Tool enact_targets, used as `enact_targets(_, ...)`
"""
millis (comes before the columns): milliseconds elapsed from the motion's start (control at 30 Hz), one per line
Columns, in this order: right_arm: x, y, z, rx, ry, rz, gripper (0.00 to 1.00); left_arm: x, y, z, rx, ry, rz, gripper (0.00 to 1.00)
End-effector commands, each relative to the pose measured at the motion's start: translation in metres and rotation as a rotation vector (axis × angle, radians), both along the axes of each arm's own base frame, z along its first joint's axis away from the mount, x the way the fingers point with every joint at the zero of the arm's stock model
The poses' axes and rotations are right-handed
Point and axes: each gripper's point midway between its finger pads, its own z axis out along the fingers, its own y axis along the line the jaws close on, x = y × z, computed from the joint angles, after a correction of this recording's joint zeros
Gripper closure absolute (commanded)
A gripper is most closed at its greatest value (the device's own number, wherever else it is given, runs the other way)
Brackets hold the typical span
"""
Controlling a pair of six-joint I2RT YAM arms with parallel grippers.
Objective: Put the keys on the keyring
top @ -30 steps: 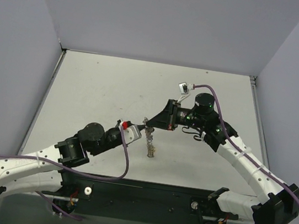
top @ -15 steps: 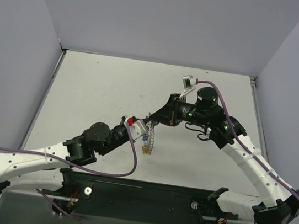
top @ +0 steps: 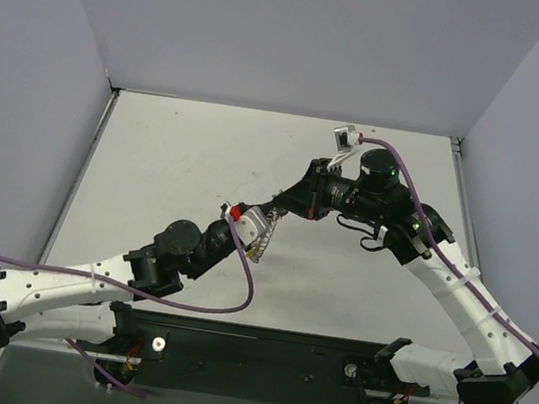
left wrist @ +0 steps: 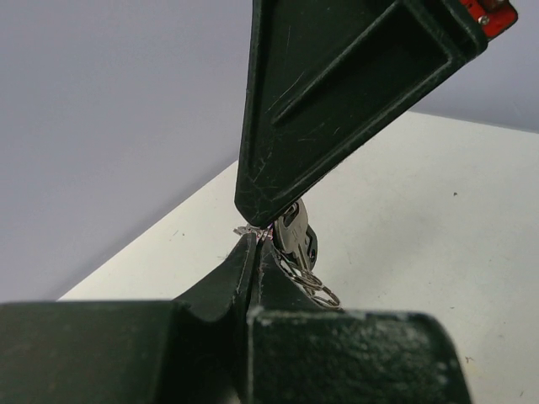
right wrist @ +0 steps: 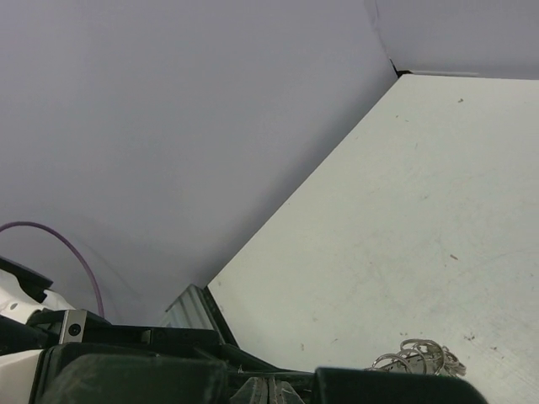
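Both grippers meet tip to tip above the table's middle. My left gripper (top: pixel 266 223) (left wrist: pixel 254 240) is shut, pinching a thin silvery bit of the keyring at its tips. My right gripper (top: pixel 277 213) (right wrist: pixel 274 390) is shut too; its black finger (left wrist: pixel 337 93) comes down onto the same spot. A silver key (left wrist: pixel 291 232) hangs right under that fingertip, its upper end hidden. Below it dangle linked rings of the keyring (left wrist: pixel 313 283) (right wrist: pixel 418 358). The bunch of keys (top: pixel 261 248) hangs off the table. Coloured heads are too small to tell apart.
The pale table (top: pixel 174 169) is walled at the back and on both sides. A black rail (top: pixel 259 346) carrying the arm bases runs along the near edge. Purple cables loop off both arms, one (top: pixel 237 288) low beside the left arm.
The left arm has reached forward and both grippers have risen and shifted slightly toward the back, carrying the hanging bunch up off the table. Both grippers stayed shut.
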Motion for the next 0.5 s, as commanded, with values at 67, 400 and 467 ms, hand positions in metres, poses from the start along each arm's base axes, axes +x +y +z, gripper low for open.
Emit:
enact_targets(67, -0.026, -0.001, -0.016, -0.103, 0.039, 0.050, 0.99, -0.002, 0.014, 0.077, -0.289, -0.094, 0.010, 1.00)
enact_targets(400, -0.030, -0.009, -0.050, -0.215, 0.032, 0.044, 0.98, -0.018, 0.015, 0.072, -0.362, -0.090, -0.080, 1.00)
enact_targets(467, -0.036, -0.008, -0.060, -0.235, 0.033, 0.059, 0.97, -0.020, 0.016, 0.064, -0.365, -0.082, -0.091, 1.00)
